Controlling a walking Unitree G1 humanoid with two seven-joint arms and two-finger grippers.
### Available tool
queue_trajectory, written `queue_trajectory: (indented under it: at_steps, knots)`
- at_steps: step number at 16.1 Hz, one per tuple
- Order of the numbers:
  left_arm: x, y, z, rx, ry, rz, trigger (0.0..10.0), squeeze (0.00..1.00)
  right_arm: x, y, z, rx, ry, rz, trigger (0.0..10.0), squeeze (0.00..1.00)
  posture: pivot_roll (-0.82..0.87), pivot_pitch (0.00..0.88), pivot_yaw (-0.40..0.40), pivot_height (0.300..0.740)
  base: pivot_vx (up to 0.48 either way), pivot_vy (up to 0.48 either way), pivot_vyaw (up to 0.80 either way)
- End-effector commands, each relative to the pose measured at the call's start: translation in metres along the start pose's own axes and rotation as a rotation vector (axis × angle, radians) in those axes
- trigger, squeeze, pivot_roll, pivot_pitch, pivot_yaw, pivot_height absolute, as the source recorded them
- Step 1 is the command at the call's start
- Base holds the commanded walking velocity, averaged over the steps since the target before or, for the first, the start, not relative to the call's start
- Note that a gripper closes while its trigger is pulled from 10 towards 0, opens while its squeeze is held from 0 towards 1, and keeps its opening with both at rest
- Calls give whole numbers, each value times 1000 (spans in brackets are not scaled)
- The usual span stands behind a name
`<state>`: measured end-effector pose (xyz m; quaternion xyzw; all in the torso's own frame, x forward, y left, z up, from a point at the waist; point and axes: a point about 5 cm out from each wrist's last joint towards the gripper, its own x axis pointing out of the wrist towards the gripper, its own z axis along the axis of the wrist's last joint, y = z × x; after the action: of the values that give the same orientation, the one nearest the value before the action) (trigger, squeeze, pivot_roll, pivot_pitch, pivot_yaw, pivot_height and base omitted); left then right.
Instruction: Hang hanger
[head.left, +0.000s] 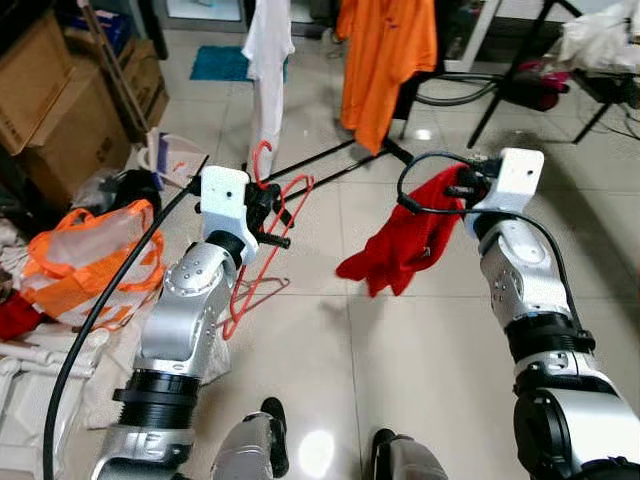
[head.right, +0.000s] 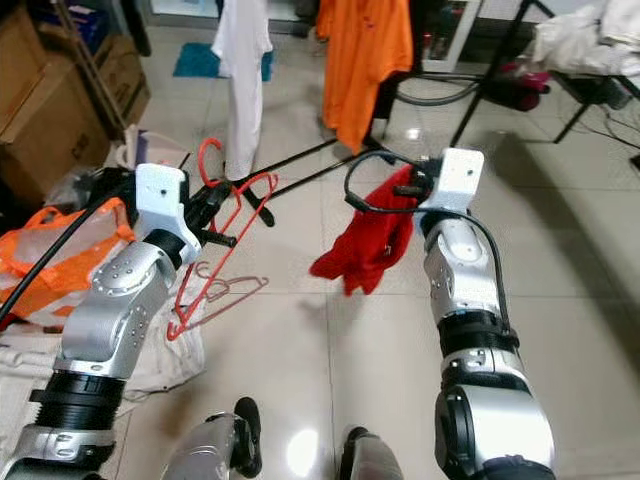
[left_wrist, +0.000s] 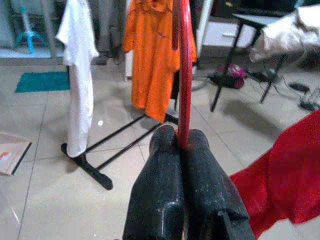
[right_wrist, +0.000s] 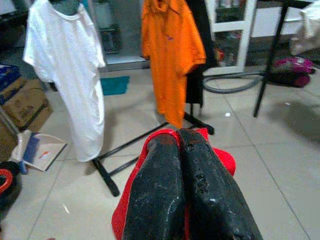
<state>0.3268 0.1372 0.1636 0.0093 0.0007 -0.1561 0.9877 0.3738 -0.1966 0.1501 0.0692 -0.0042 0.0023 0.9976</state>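
Left tool (head.left: 268, 212) is clamped tight on the red wire hanger (head.left: 262, 262), fingers (left_wrist: 165, 185) pinched together around the thin rod just below the hook, and the frame dangles down toward six o'clock beside the silver forearm. Over at three o'clock the right tool (head.left: 452, 188) is squeezed shut on a red garment (head.left: 400, 245), which droops in soft folds, well clear of the tiled floor (head.left: 400, 380). That hanger looks light and springy, thin and slick, so it could swivel in the grip; holding near the neck, as here, seems the sensible spot, leaving the hook free. The cloth is limp and will sag wherever it's unsupported. Ahead at twelve o'clock stands the black clothes rack (head.left: 330, 160) with a white T-shirt (head.left: 268, 60) and an orange shirt (head.left: 385, 55) already hanging.
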Motion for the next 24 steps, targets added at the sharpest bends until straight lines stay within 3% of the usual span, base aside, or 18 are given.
queue_trajectory:
  at_steps: [1, 4, 6, 7, 11, 14, 18, 24]
  knots:
    - [3, 3, 7, 39, -15, -17, 10000, 0, -2, -5, -2, 1, 9, -21, 0, 0, -91, 150, 3, 740, 0, 0, 0]
    - [4, 12, 8, 56, -8, 6, 10000, 0, -3, -4, -5, -5, 19, -17, 0, 0, -92, 151, 2, 740, 0, 0, 0]
    - [2, 16, -9, 61, 57, 113, 10000, 0, -8, -12, -14, -35, 46, -38, 0, 0, -92, 153, -2, 740, 0, 0, 0]
    - [0, 16, -18, 13, 78, 155, 10000, 0, -11, -12, -18, -59, 53, -34, 0, 0, -93, 153, -2, 740, 0, 0, 0]
    - [-7, 20, -42, -7, 123, 234, 10000, 0, -29, -15, -54, -109, 139, -36, 0, 0, -92, 152, -3, 740, 0, 0, 0]
    - [-13, 23, -67, -38, 209, 258, 10000, 0, -40, -24, -73, -131, 196, -74, 0, 0, -91, 141, -1, 740, 0, 0, 0]
    - [-9, 16, -69, -9, 194, 220, 10000, 0, -37, -28, -67, -131, 169, -101, 0, 0, -88, 123, 2, 740, 0, 0, 0]
    - [-6, 16, -70, 5, 179, 215, 10000, 0, -35, -20, -67, -117, 151, -82, 0, 0, -93, 114, 1, 740, 0, 0, 0]
